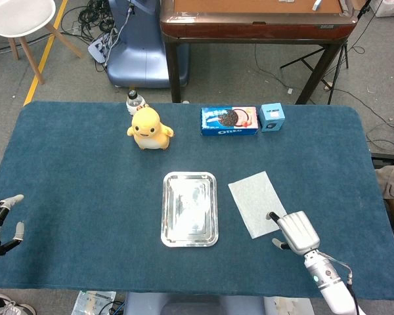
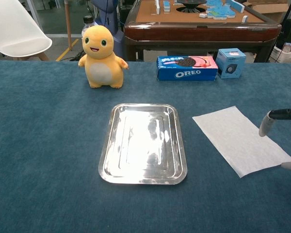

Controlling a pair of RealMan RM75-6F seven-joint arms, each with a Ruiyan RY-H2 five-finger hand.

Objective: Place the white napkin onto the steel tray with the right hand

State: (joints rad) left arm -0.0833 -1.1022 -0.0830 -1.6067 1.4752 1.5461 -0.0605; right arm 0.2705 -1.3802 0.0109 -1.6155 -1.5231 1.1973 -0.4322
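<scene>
My right hand [image 1: 295, 233] hovers, fingers apart and holding nothing, at the napkin's [image 1: 257, 203] near corner, beside the tray [image 1: 190, 180].

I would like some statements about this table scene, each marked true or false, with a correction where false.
1. The white napkin lies on the cloth beside the steel tray, not on it. True.
2. The tray holds cookies. False: nothing lies in it.
3. The right hand is near the napkin's near corner. True.
4. The yellow plush toy lies tipped over. False: it stands upright.
5. The left hand grips the Oreo box. False: it holds nothing, at the table's edge.
</scene>
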